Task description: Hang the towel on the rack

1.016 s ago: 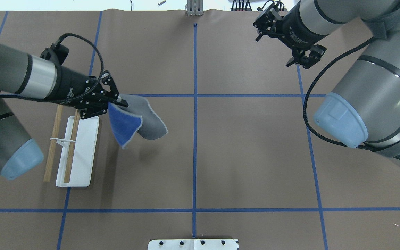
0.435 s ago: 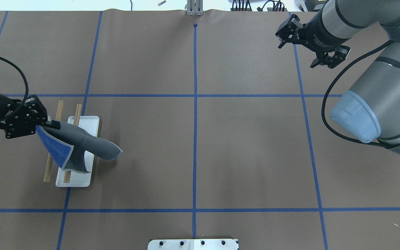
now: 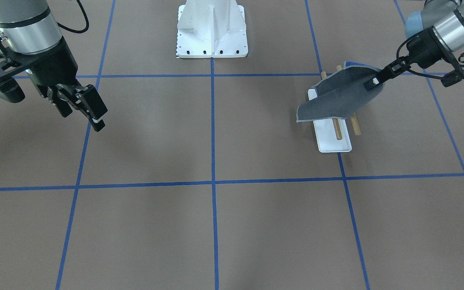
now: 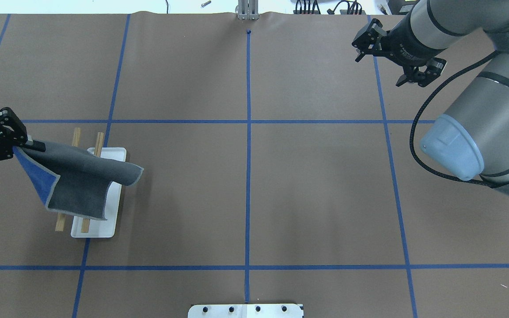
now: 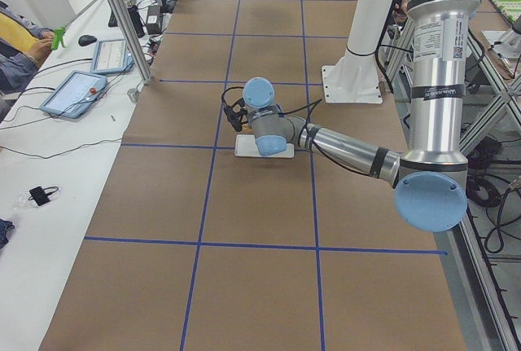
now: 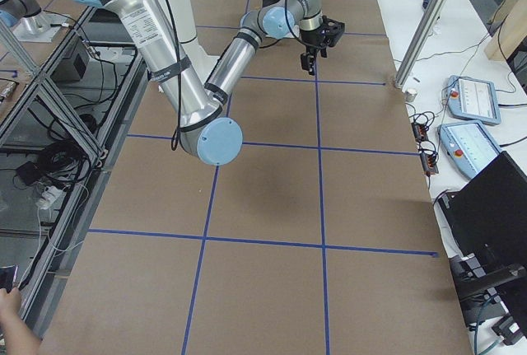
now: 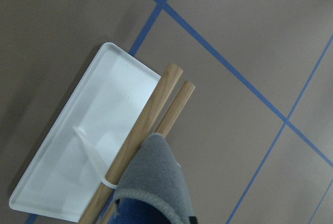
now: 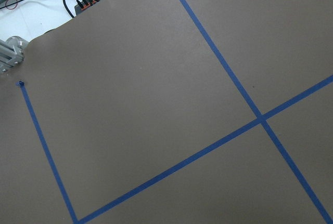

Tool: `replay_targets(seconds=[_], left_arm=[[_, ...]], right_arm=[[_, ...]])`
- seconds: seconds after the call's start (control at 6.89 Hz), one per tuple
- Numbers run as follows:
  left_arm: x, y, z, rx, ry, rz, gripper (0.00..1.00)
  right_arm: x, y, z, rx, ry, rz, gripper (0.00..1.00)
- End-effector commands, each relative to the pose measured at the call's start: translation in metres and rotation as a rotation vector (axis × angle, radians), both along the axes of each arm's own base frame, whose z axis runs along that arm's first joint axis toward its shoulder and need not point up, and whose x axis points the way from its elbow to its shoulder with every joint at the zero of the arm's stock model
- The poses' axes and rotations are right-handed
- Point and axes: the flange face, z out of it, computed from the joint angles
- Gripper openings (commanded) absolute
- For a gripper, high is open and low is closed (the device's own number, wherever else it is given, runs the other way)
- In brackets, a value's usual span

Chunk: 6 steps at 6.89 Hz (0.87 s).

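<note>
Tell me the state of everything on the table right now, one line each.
towel: grey side up, draped across both dowels, one corner pinched.
rack: standing on its base, middle covered by the towel.
left gripper: shut on the towel's corner, beside the rack.
right gripper: open, empty, over bare table far from the rack.

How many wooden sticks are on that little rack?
2. The first stick and the second stick run side by side above the white base; the towel drapes across both.
</note>
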Motion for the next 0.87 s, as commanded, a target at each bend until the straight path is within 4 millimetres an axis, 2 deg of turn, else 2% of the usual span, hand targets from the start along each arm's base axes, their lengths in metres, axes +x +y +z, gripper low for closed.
replay_targets(seconds=[0.0, 0.29, 0.44, 0.73], left_arm=[[-0.015, -0.006, 0.009, -0.017, -0.008, -0.033, 0.0], [-0.021, -0.008, 0.018, -0.035, -0.017, -0.048, 0.0], [-0.022, -0.007, 0.021, -0.04, -0.021, -0.05, 0.0], [-0.021, -0.007, 0.032, -0.06, -0.033, -0.049, 0.0]], right_arm=[[0.005, -0.004, 0.023, 0.024, 0.051, -0.047, 1.0], [0.011, -0.008, 0.045, 0.025, 0.083, -0.085, 1.0], [0.019, -0.008, 0.065, 0.043, 0.108, -0.144, 1.0], [0.07, -0.011, 0.12, 0.087, 0.14, -0.291, 1.0]])
